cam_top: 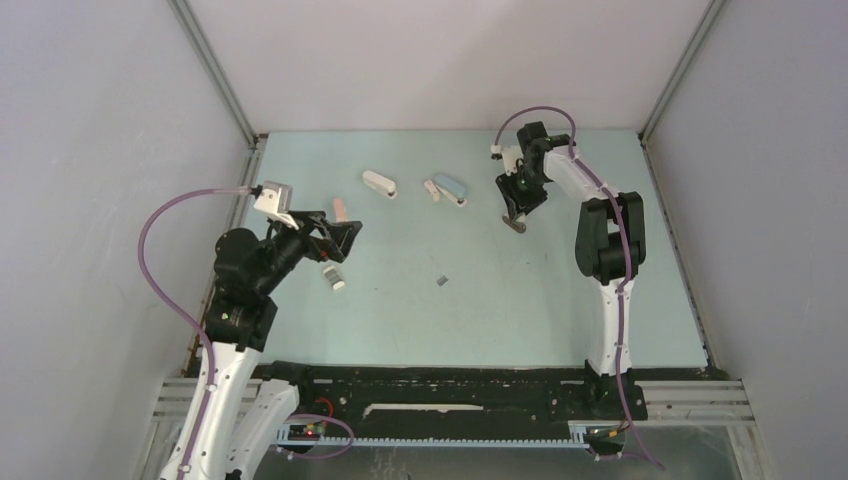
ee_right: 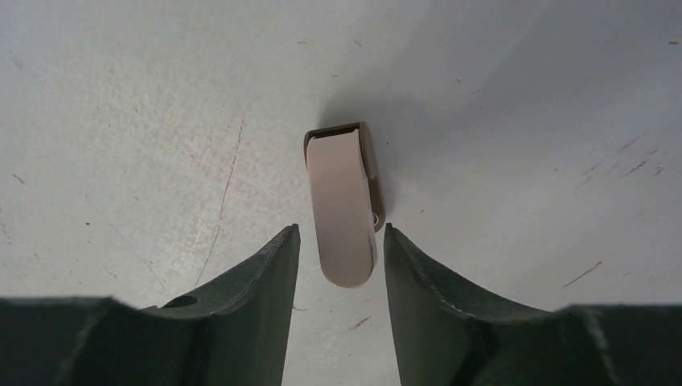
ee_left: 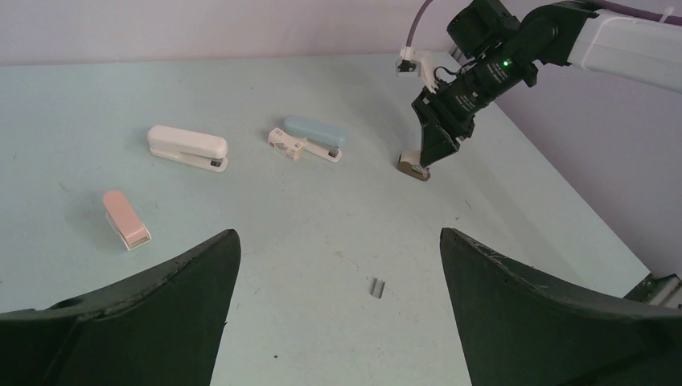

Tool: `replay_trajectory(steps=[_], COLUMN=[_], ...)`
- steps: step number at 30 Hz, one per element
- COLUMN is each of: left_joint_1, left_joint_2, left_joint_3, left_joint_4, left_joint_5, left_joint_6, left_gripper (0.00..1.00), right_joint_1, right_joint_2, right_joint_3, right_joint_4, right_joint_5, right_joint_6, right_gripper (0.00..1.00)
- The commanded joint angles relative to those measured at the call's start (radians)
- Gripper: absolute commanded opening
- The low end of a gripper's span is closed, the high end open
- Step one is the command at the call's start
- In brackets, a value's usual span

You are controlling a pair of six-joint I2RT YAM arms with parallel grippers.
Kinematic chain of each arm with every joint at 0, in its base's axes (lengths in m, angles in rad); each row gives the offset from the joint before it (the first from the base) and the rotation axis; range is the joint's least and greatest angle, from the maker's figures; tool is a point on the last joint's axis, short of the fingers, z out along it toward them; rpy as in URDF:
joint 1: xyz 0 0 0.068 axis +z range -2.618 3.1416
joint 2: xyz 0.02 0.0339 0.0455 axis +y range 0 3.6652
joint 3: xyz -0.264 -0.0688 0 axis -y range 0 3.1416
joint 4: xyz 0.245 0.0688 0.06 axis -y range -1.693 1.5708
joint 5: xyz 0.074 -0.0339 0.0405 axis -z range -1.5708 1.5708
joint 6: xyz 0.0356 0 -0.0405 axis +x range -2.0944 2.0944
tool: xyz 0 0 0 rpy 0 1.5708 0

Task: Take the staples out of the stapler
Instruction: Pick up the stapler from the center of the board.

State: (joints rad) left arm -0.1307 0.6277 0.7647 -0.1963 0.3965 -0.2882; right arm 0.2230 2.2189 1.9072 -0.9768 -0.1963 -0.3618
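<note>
Right claw (ee_right: 341, 230): pointing down over the far right of the desk (cam_top: 560, 310), partly spread, with one finger on either side of the near end of a tan stapler (ee_right: 344, 201). A sliver of desk shows between each finger and the stapler (narrower on the right), so I see no pinch. The stapler lies flat and shut.

Left claw (ee_left: 339, 233): spread wide with nothing between its fingers, held above the left part of the desk.

The staples (ee_left: 376, 286): a small grey strip, too small to count pieces. It lies loose on bare desk, roughly mid-desk, well apart from every stapler and from both claws.

Other items, far half of the desk:
- White stapler (ee_left: 186, 147).
- Blue stapler (ee_left: 315, 137), with a small white block (ee_left: 287, 148) just beside its left end; I cannot tell whether they touch.
- Pink stapler (ee_left: 125, 219), further left and nearer.

From overhead, one more small pale stapler (cam_top: 333, 277) lies close by the left claw.
</note>
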Motion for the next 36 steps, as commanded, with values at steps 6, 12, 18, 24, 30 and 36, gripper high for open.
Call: replay_trajectory(steps=[6,12,18,24,30,36], left_joint_1=[0.000,0.000,0.000,0.000,0.000,0.001], left_joint_2=[-0.009,-0.009,-0.008,-0.011,-0.012,-0.012], left_joint_3=[-0.005,-0.005,-0.005,-0.005,-0.007,-0.011], left_joint_4=[0.031,0.031,0.031,0.031,0.032,0.053], left_joint_5=[0.015,0.013,0.013,0.012,0.014,0.043], left_joint_6=[-0.010,-0.009,-0.009,-0.009,-0.012,-0.033], left_gripper=[1.00,1.00,1.00,1.00,1.00,1.00], right_joint_1=[0.004,0.005,0.005,-0.003,-0.014,-0.019], right_joint_2=[0.014,0.015,-0.005,-0.075,-0.201,-0.365], right_joint_3=[0.029,0.030,0.022,-0.023,-0.154,-0.314], right_joint_4=[-0.011,-0.010,-0.011,-0.010,0.020,0.070], right_joint_5=[0.009,0.014,0.006,-0.059,-0.173,-0.313], right_joint_6=[-0.015,-0.016,-0.016,-0.025,-0.043,-0.030], right_gripper=[0.48,0.35,0.09,0.00,0.00,0.00])
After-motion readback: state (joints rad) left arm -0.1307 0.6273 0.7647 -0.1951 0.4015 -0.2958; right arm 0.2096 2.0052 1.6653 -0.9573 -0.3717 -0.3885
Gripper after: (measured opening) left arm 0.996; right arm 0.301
